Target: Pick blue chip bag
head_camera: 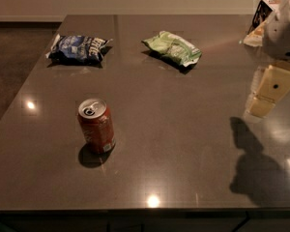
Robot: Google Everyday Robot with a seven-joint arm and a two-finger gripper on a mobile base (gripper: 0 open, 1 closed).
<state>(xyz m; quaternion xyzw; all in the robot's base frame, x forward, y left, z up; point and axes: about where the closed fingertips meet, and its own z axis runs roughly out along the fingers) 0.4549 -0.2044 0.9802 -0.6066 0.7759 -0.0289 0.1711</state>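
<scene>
The blue chip bag lies flat at the far left of the dark table, dark blue foil with white lettering. My gripper hangs at the right edge of the view, above the table's right side, below the white arm. It is far to the right of the blue bag and holds nothing that I can see. Its shadow falls on the table in front of it.
A light-green chip bag lies at the far middle. A red soda can stands upright at the near left. A white-and-dark box sits at the far right corner, partly behind the arm. The floor lies beyond the table's left edge.
</scene>
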